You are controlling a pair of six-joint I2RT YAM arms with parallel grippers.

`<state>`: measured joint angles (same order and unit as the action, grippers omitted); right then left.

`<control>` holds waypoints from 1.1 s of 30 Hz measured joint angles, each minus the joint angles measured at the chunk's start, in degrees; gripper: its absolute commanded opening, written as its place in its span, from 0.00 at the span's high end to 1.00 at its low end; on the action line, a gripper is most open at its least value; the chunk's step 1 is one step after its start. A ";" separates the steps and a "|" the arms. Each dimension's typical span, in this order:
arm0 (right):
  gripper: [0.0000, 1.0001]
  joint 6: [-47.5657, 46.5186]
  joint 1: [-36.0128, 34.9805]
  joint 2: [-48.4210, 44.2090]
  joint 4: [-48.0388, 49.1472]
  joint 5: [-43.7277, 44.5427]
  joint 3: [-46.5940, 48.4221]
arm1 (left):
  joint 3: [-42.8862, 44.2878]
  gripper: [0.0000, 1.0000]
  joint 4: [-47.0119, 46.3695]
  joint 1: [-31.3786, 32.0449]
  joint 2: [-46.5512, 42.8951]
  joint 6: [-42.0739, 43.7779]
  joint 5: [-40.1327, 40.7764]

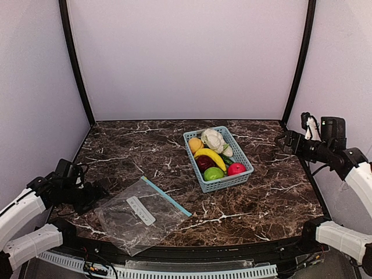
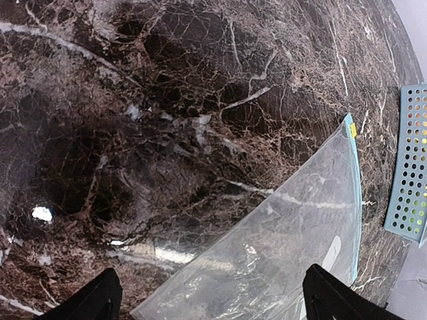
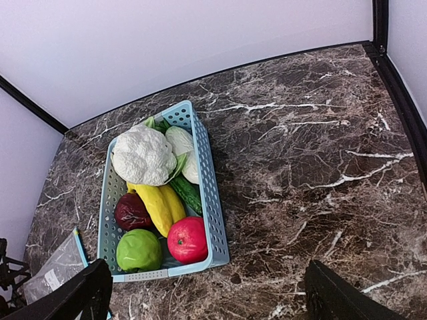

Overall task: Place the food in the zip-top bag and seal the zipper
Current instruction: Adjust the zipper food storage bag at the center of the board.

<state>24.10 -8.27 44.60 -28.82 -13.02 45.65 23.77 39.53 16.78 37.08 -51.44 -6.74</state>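
Okay, you've got a dark brown marble desk (image 1: 145, 145) veined in white, pale lilac walls (image 1: 186, 58) on three sides and black frame posts (image 1: 75, 64) in the far corners. Your zip-top bag (image 1: 139, 224) lies flat at the near left, just beside your left fingers (image 2: 93, 303), which are spread wide. Its zipper (image 1: 165, 196) runs on a diagonal, far-left to near-right, so the mouth faces the light blue basket (image 1: 224, 183). The white label (image 1: 141, 210) lies parallel to that strip. The food (image 1: 204, 162) sits in the basket, right of centre: banana (image 1: 210, 157) along its length, cauliflower (image 1: 213, 139) at the far end, red apple (image 1: 236, 169) and green apple (image 1: 213, 173) nearest. Your right fingers (image 3: 80, 297), well apart from it, are spread too.
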 measured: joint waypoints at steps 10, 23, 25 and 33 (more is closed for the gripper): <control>0.01 -0.02 -0.26 2.08 2.14 -1.68 -0.24 | -0.59 0.03 2.16 0.39 1.09 -1.49 -2.56; 0.01 -0.74 -0.81 8.07 3.13 -5.99 0.83 | -0.85 0.73 -4.96 1.92 13.00 -1.20 -10.21; 0.01 -1.16 -1.09 10.01 2.27 -6.86 2.64 | 0.20 0.79 -5.70 2.10 14.67 -0.72 -11.69; 0.01 -1.53 -6.49 12.85 5.20 -8.48 3.50 | 4.31 0.97 -14.03 2.14 17.94 6.32 -17.14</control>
<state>22.57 -14.76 57.45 -23.62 -21.50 49.15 28.08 25.50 18.92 55.02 -45.12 -23.88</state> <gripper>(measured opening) 0.986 0.078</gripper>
